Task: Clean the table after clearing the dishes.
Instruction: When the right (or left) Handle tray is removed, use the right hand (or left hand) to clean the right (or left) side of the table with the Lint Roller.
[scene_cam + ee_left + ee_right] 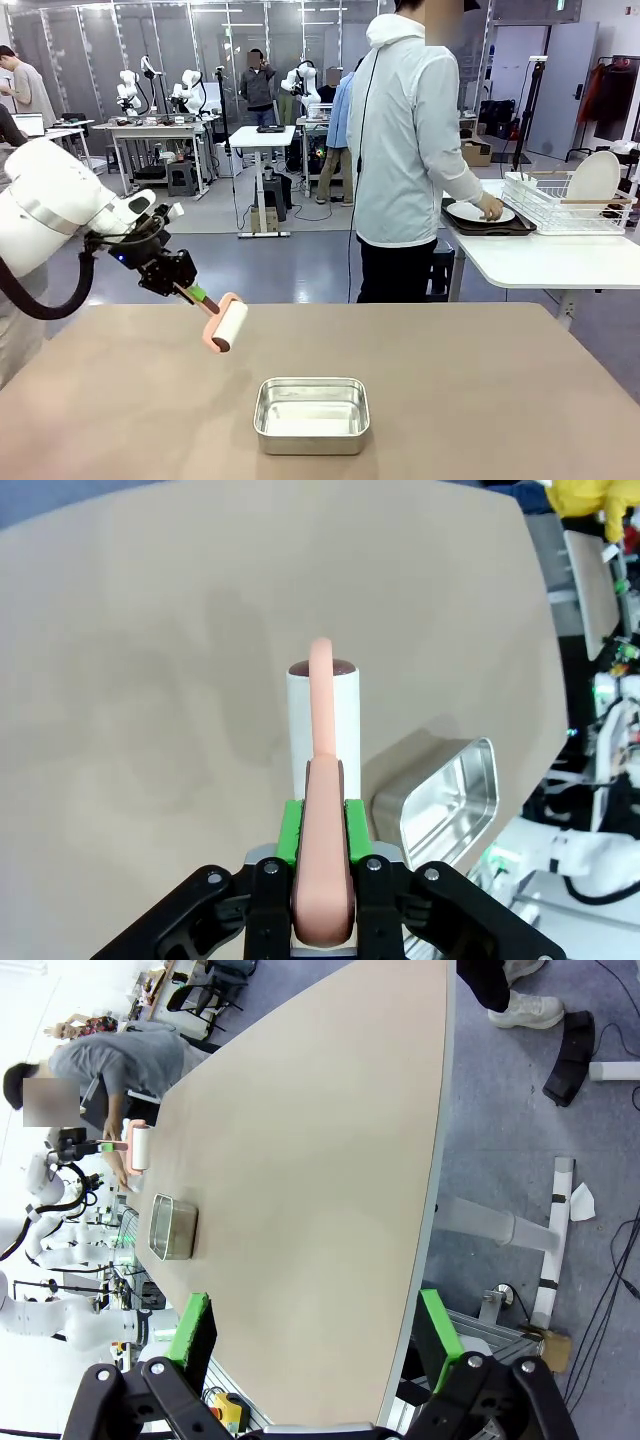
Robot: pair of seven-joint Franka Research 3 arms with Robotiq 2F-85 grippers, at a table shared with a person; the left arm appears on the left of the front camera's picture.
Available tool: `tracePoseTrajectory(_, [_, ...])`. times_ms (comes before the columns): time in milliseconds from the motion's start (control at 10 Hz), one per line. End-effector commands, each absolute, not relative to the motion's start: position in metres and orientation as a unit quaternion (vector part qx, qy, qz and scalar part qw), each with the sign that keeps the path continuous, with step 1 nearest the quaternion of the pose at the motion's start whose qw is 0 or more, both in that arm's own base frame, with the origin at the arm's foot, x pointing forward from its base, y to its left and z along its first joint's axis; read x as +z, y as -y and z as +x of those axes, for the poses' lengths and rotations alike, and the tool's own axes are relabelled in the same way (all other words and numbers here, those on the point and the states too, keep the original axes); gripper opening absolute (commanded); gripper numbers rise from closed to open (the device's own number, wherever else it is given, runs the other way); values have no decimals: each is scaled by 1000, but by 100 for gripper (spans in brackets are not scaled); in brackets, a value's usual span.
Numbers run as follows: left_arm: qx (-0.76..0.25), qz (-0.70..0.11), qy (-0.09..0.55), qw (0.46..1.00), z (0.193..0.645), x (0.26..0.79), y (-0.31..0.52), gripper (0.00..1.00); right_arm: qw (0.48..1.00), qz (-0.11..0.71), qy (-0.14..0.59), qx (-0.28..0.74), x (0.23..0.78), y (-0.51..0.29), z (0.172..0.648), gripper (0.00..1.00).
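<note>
The taupe table [480,400] stretches across the front view. My left gripper [188,288] comes in from the left, shut on the pink handle of a white roller [228,326], which hangs tilted over the table's left part. From the left wrist, the gripper [322,830] clamps the handle between green pads, and the roller [322,705] points at the tabletop [150,680]. My right gripper [315,1330] stands open high over the table [320,1140], holding nothing. A white plate [478,212] lies on a dark tray [500,228] on the white side table, under the person's hand.
A steel pan [311,413] sits at the table's front middle, right of the roller [445,800]. The person [405,150] stands at the far edge, turned to the white side table [540,262]. A wire rack [560,205] there holds another upright white plate [594,178].
</note>
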State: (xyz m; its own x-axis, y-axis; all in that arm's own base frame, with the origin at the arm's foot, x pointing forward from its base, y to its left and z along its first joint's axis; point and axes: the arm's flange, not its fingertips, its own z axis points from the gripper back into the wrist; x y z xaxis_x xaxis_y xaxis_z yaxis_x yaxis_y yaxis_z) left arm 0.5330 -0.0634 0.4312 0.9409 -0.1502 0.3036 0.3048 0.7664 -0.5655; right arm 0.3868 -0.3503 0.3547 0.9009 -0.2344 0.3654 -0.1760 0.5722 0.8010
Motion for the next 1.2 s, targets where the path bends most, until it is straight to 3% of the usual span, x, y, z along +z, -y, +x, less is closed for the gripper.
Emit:
tracePoseTrajectory(0, [-81, -385, 91, 915, 546, 416, 55, 20, 862, 456, 222, -15, 356, 346, 383, 100])
tracePoseTrajectory(400, [-41, -423, 43, 904, 560, 367, 28, 20, 862, 456, 222, -15, 356, 346, 383, 100])
tracePoseTrajectory(800, [-37, -464, 39, 884, 574, 332, -9, 20, 862, 456, 222, -15, 356, 346, 383, 100])
tracePoseTrajectory(1100, [-53, -449, 66, 889, 574, 310, -43, 20, 862, 456, 222, -15, 356, 346, 383, 100])
